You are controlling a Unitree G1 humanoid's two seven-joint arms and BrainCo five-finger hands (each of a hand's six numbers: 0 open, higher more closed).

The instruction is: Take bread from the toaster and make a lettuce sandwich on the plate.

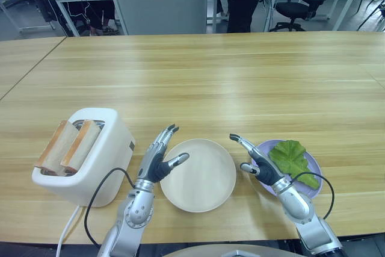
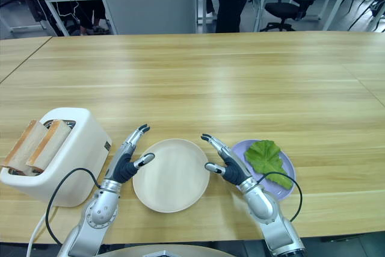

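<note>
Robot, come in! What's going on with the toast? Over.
Left hand and right hand open, empty, either side of the cream plate. Two bread slices in toaster. Lettuce on purple plate. Nothing blocking.

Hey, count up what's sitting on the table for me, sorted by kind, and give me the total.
toaster: 1
bread slices, both standing in the toaster: 2
plates: 2, the cream plate and the purple plate
lettuce leaf, on the purple plate: 1
Total: 6
</note>
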